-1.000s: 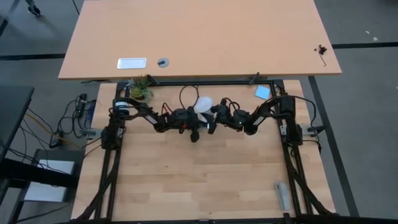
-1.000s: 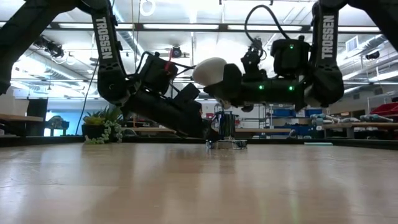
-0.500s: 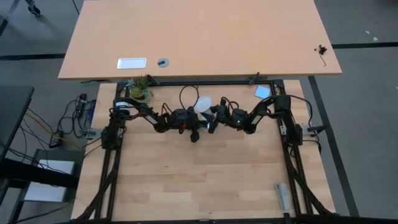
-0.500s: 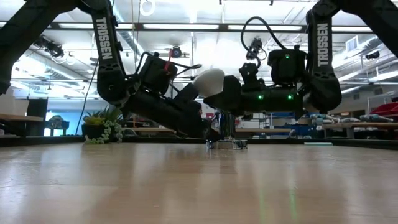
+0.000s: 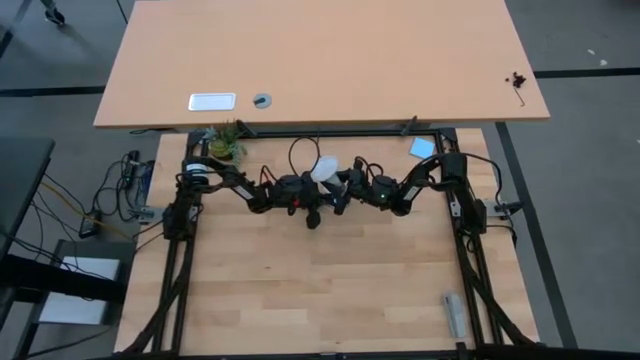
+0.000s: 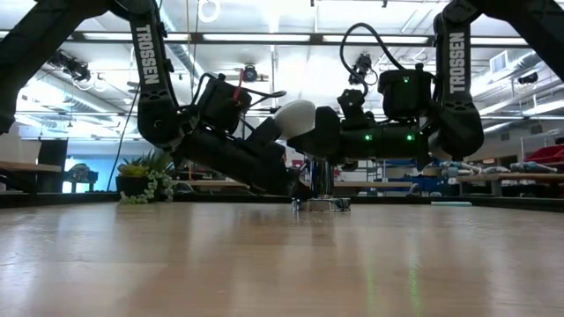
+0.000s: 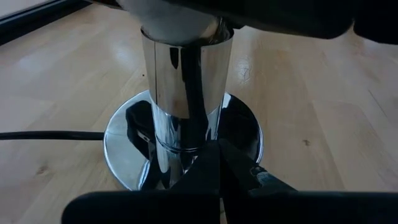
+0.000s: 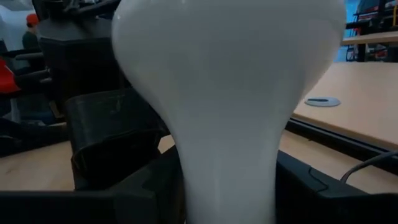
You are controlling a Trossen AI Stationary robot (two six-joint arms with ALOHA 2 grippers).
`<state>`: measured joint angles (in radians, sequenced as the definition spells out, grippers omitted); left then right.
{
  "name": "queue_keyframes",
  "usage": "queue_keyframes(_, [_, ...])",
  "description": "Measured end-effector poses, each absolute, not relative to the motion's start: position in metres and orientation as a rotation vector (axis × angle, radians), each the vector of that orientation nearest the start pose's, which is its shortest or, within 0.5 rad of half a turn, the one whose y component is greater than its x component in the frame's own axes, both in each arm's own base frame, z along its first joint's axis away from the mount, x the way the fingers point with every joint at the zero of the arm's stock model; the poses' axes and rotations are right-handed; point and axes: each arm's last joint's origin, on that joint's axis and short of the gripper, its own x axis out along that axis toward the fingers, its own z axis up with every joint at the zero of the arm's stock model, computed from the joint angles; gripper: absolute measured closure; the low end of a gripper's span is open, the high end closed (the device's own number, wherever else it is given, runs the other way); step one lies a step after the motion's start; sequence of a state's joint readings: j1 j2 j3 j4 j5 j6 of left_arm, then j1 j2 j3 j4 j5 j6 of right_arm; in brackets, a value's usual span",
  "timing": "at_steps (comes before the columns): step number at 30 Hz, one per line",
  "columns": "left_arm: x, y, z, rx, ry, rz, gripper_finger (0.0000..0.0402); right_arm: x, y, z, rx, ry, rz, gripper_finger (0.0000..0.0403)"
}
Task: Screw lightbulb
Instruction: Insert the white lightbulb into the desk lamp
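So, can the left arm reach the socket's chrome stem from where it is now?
Probably yes: the left gripper already sits at the chrome stem, low near the base disc, while the right gripper holds the lightbulb above.

Lightbulb (image 8: 227, 99): globe top cut off by the right wrist view's edge, screw base hidden below the right gripper (image 8: 227, 199) fingers. In the left wrist view only a pale blurred underside of the bulb shows above the chrome socket (image 7: 185, 93), so the thread-to-socket join can't be read. Socket's base disc (image 7: 239, 130) is partly hidden behind the left gripper (image 7: 217, 180), whose fingers are cut off by the edge (closed). In the high view the socket is lost under both arms beside the bulb. In the low view it's too small, partly hidden by the arms.
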<state>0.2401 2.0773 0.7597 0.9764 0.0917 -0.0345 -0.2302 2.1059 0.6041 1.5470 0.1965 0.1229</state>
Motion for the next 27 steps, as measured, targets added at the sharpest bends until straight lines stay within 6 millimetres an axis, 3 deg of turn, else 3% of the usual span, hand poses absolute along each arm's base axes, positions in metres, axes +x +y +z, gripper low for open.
queue_keyframes(8, [0.349,0.083,0.08,-0.091,0.335,0.153,0.0401,0.316,-0.076,0.093,0.073,-0.057,-0.416,0.0187])
queue_keyframes(27, [0.349,0.083,0.08,-0.091,0.336,0.155,0.0401,0.301,-0.073,0.088,0.058,-0.009,-0.439,0.0182])
